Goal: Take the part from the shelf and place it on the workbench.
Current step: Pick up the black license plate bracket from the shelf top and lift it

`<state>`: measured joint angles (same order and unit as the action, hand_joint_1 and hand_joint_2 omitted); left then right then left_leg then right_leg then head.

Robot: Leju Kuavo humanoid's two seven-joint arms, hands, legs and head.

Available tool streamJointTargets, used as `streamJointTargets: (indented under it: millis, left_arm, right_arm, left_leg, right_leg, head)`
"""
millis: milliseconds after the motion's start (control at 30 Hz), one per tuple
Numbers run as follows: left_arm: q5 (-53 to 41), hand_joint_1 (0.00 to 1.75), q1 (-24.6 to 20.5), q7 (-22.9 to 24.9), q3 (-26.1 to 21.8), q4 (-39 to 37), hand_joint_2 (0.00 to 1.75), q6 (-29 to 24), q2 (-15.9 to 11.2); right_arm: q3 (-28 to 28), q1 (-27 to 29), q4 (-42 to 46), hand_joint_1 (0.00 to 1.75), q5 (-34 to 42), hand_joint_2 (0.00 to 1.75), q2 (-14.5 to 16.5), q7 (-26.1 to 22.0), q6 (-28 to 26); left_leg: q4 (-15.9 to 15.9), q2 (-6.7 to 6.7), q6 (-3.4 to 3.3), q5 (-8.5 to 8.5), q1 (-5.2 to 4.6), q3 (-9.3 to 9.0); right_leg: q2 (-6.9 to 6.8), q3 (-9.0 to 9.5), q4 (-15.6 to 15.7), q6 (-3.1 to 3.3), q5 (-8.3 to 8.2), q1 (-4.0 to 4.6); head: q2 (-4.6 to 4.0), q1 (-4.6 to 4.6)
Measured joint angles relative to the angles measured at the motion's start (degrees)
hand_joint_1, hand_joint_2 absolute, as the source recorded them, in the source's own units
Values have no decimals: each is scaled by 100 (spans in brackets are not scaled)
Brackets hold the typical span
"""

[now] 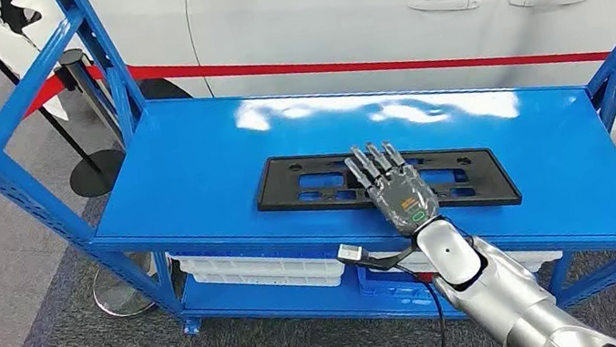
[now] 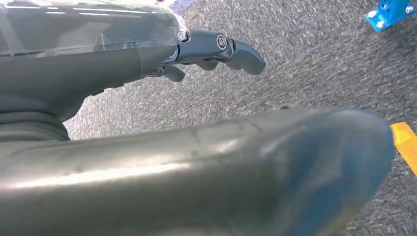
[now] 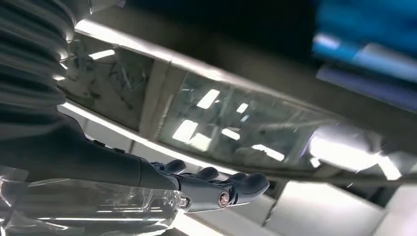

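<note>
The right hand (image 1: 396, 191) is held flat, fingers spread, above the black part (image 1: 306, 183) on the blue shelf (image 1: 192, 163); nothing's gripped.

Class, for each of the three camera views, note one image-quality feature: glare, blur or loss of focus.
Head view: sharp, with white glare patches on the blue shelf top behind the black part. Left wrist view: the carpet is crisp, while the nearest grey thumb is soft and out of focus. Right wrist view: the background is smeared and blurred with bright reflections; the right hand stays fairly clear.
</note>
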<state>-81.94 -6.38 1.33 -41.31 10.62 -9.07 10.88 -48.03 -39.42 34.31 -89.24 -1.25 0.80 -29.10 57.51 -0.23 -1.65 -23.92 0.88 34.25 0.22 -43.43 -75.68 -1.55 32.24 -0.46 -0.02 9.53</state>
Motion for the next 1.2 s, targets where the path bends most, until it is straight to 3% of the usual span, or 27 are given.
streamJointTargets:
  millis: [33,67,133,167,233,333,367,400,467,500,533,567,633,700,767,833,900,967,1033,1067,1100,1167,1200]
  left_arm:
    - [-1,0,1,0,0,0,0,1,0]
    - [-2,0,0,0,0,0,0,1,1]
    - [-5,0,-3,-1,0,0,0,3,3]
    - [-7,0,-7,-4,0,0,0,5,5]
    - [-9,0,-10,-20,0,0,0,10,9]
    - [-8,0,-12,-42,0,0,0,14,10]
    - [-7,0,-14,-44,0,0,0,13,11]
    - [-7,0,-16,-45,0,0,0,12,11]
    - [-7,0,-12,-44,0,0,0,11,10]
    - [-7,0,-7,-42,0,0,0,11,9]
    - [-7,0,-2,-38,0,0,0,11,9]
    - [-7,0,1,-35,0,0,0,11,9]
    - [-8,0,-3,-28,0,0,0,10,9]
    - [-14,0,-9,-7,0,0,87,9,9]
    - [-10,0,-3,37,0,0,175,10,10]
    - [11,0,3,80,-4,0,175,13,10]
    - [35,0,-2,102,-10,0,87,1,9]
    - [49,0,1,114,-14,0,87,-19,7]
    - [53,0,12,143,-16,0,175,-43,7]
    - [52,0,16,161,-17,0,175,-64,7]
    - [49,0,17,179,-19,0,175,-87,7]
    - [42,0,15,206,-22,0,175,-126,7]
    - [37,0,12,218,-23,0,175,-139,7]
  right_arm:
    - [-25,-10,-23,18,0,175,0,0,60]
    - [-48,-28,-45,57,4,175,2,-6,126]
    - [-116,-127,-134,144,66,175,19,-86,435]
    - [-134,-191,-176,174,121,175,36,-153,622]
    - [-146,-294,-244,175,248,175,76,-286,978]
    - [-147,-368,-308,175,363,175,122,-388,1252]
    - [-147,-387,-324,175,380,175,134,-403,1285]
    - [-147,-400,-340,175,390,175,150,-411,1301]
    - [-147,-407,-370,175,405,175,167,-421,1310]
    - [-147,-400,-383,175,414,175,170,-425,1310]
    - [-147,-392,-393,175,425,175,170,-428,1305]
    - [-147,-385,-399,175,438,175,170,-431,1292]
    - [-137,-377,-401,175,478,175,170,-443,1234]
    - [-108,-354,-390,175,606,175,169,-532,1093]
    - [-26,-286,-315,175,919,175,168,-786,849]
    - [142,-186,-130,175,1368,175,166,-1123,571]
    - [398,-93,184,175,1840,175,152,-1438,333]
    - [704,-8,611,175,2327,175,129,-1747,203]
    - [1000,88,1148,175,2908,175,103,-2082,236]
    - [1142,131,1466,175,3228,175,84,-2233,330]
    - [1274,160,1786,175,3584,175,65,-2368,482]
    - [1535,176,2454,175,4571,175,30,-2638,1047]
    - [1656,176,2782,175,5206,175,17,-2784,1444]
  left_leg:
    - [5,-6,2,-4,0,-1]
    - [11,-12,6,-9,0,-3]
    - [34,-29,29,-31,-2,-12]
    - [48,-32,51,-45,-12,-11]
    - [56,-28,104,-63,-25,-6]
    - [68,-19,197,-102,-27,-12]
    - [179,-15,223,-185,-27,29]
    - [410,-12,245,-329,-25,126]
    - [1173,-9,281,-712,-16,477]
    - [1526,-8,296,-839,-12,649]
    - [1710,-8,305,-861,-11,747]
    - [1654,-7,306,-761,-10,727]
    - [934,-2,287,-349,-8,391]
    - [240,0,240,-97,-21,60]
    - [66,-5,181,-80,-38,-12]
    - [43,-7,111,-55,-32,-11]
    - [4,-5,40,-28,-16,-22]
    - [-3,-4,7,-25,-13,-20]
    - [3,-5,0,-34,-16,-22]
    - [9,-10,2,-41,-16,-27]
    - [16,-15,9,-52,-16,-36]
    - [38,-24,40,-85,-22,-55]
    - [53,-25,62,-103,-32,-56]
  right_leg:
    - [0,28,84,3,-82,-4]
    - [-1,103,254,10,-199,-6]
    - [-3,449,1023,53,-615,-7]
    - [-5,629,1403,78,-763,5]
    - [-2,787,1757,114,-838,36]
    - [8,817,1805,181,-849,22]
    - [4,834,1828,217,-858,5]
    - [-1,850,1849,247,-866,-14]
    - [-8,855,1851,278,-860,-12]
    - [-8,855,1849,280,-858,-9]
    - [-8,855,1846,280,-856,-8]
    - [-5,859,1842,277,-852,-7]
    - [5,872,1825,252,-835,-8]
    - [18,863,1794,208,-814,16]
    - [25,844,1783,158,-814,35]
    - [22,837,1770,96,-796,24]
    - [11,715,1492,40,-597,10]
    - [5,368,750,6,-201,0]
    - [5,35,76,-13,26,-8]
    - [4,3,35,-10,-34,-13]
    - [4,92,241,1,-206,-18]
    - [2,481,1068,46,-632,-15]
    - [2,647,1424,70,-759,-4]
  head:
    - [0,0]
    - [0,0]
    - [0,0]
    - [0,1]
    - [0,1]
    - [0,2]
    - [0,3]
    - [0,3]
    - [0,3]
    - [0,2]
    - [0,2]
    - [0,2]
    - [0,2]
    - [0,2]
    - [0,2]
    - [0,1]
    - [0,0]
    - [0,0]
    - [0,0]
    - [0,0]
    - [0,0]
    - [0,0]
    - [0,0]
